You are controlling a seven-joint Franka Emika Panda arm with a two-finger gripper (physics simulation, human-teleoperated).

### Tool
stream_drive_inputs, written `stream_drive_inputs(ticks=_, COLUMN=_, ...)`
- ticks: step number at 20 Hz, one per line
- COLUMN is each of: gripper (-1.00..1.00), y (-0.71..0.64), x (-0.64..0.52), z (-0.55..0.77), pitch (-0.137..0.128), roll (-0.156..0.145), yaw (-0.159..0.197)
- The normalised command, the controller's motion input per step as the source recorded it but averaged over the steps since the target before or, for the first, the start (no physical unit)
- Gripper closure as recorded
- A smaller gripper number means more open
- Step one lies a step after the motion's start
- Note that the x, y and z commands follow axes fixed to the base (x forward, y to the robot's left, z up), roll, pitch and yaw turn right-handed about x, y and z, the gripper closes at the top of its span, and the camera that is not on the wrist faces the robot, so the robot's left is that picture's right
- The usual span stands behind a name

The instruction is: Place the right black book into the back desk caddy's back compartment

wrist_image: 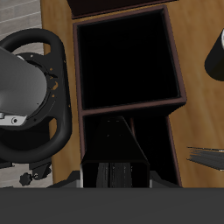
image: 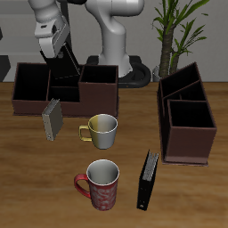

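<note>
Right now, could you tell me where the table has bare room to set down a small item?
Bare wood lies between the yellow mug and the end-on caddy, and in front of the grey striped book, beside the red mug. Crowded: the back desk caddy, where the gripper holds the right black book.

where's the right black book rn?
In the exterior view the right black book is tilted in the gripper, over the back desk caddy, its lower end inside a compartment, behind the grey striped book.
</note>
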Motion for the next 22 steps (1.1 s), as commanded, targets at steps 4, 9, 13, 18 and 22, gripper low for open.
stream_drive_inputs(ticks=4, gripper=1.00, y=0.07, x=-0.10, z=-0.38, pitch=0.066, roll=0.022, yaw=0.049)
stream_drive_inputs(ticks=9, gripper=1.00, y=-0.07, x=-0.04, z=-0.15, pitch=0.030, roll=-0.023, yaw=0.002)
stream_drive_inputs(ticks=13, gripper=1.00, y=-0.08, x=-0.12, z=-0.17, pitch=0.035, roll=-0.008, yaw=0.012)
stream_drive_inputs(ticks=18, gripper=1.00, y=-0.06, x=0.10, z=-0.15, pitch=0.017, roll=-0.026, yaw=0.009)
stream_drive_inputs(ticks=22, gripper=1.00, y=0.06, x=-0.04, z=-0.15, pitch=0.032, roll=0.013, yaw=0.007)
